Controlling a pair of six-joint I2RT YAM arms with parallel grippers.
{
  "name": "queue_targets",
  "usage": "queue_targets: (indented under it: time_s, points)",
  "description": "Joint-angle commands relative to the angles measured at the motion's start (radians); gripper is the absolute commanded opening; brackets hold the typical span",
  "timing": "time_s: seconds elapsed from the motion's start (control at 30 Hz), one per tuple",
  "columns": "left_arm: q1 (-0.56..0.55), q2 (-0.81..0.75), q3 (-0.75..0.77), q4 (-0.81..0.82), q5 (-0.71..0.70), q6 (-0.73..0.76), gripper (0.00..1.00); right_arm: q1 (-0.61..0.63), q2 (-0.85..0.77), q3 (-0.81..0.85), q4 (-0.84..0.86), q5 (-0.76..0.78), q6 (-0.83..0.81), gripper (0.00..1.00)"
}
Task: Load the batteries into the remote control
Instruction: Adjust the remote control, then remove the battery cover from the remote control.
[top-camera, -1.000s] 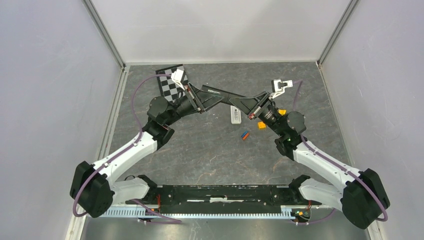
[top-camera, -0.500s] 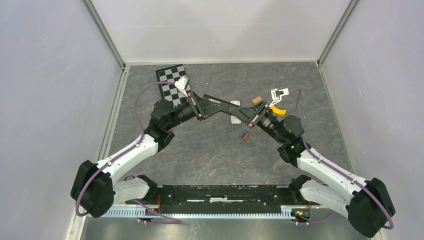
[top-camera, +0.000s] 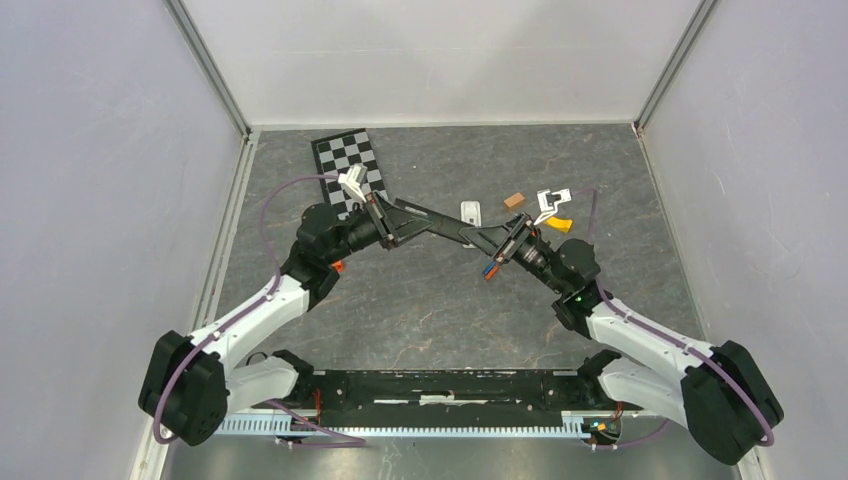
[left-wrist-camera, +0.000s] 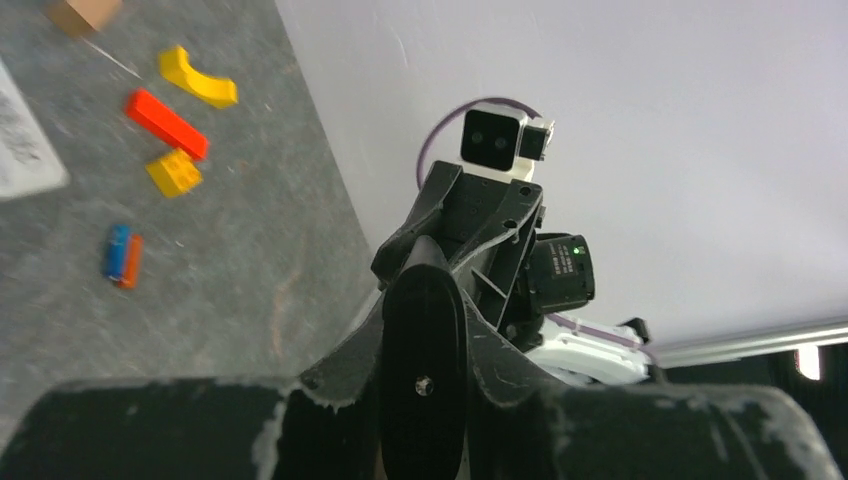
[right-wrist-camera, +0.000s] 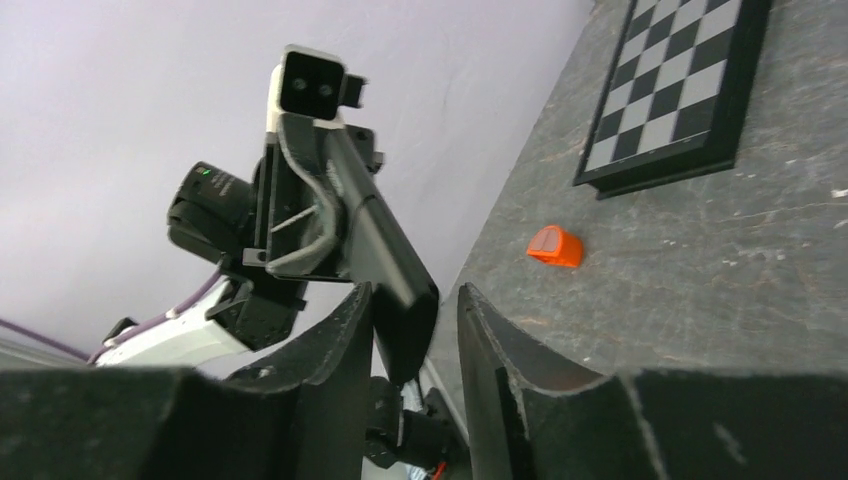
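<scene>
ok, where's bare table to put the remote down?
Widest bare patch: near-centre table, bordered by left arm, right arm and base rail. Also the far strip between checkerboard and brown block. Crowded: right of centre, where white piece, batteries and yellow curved block cluster.

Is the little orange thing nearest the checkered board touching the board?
Apart. The right wrist view shows a strip of bare grey table between the orange piece and the checkerboard.
</scene>
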Motion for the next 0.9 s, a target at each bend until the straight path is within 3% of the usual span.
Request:
queue_targets:
  time_s: [0.0,0.13,0.27,0.4,0.7,0.87]
  points:
    - [0.036,-0.103,0.011,0.079,0.001,0.134,0.02,-0.036,0.056,-0.049,0.062,-0.018,-0.061,0.44]
    - [0.041,-0.124,0.015,-0.107,-0.053,0.273,0.02,-0.035,0.088,-0.048,0.166,-0.082,-0.044,0.57]
    - [0.043,-0.115,0.012,-0.165,-0.079,0.322,0.02,-0.031,0.126,-0.032,0.224,-0.130,-0.033,0.73]
    - [0.047,-0.102,0.006,-0.192,-0.089,0.336,0.02,-0.021,0.172,-0.040,0.312,-0.156,-0.011,0.81]
    - [0.054,-0.097,0.003,-0.200,-0.069,0.324,0.02,-0.007,0.253,-0.033,0.355,-0.165,0.016,0.65]
    - [0.055,-0.093,-0.006,-0.206,-0.062,0.326,0.02,-0.007,0.281,-0.009,0.355,-0.170,0.010,0.48]
